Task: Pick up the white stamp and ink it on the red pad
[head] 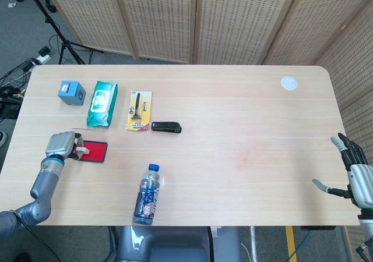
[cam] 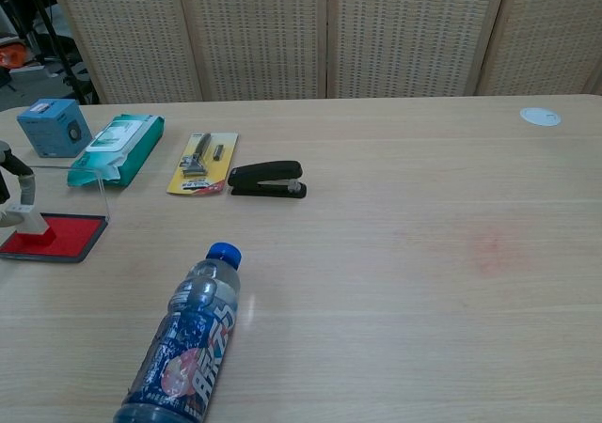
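Note:
The red ink pad lies near the table's left edge, its clear lid standing open behind it. My left hand holds the white stamp, whose base rests on the left part of the red pad. In the chest view only the fingers and the stamp show at the frame's left edge. Far off at the table's right front corner, my right hand hangs open, holding nothing.
A blue-capped bottle lies on its side near the front edge. Behind the pad lie a black stapler, a yellow blister card, a green wipes pack and a blue box. A white disc sits far right.

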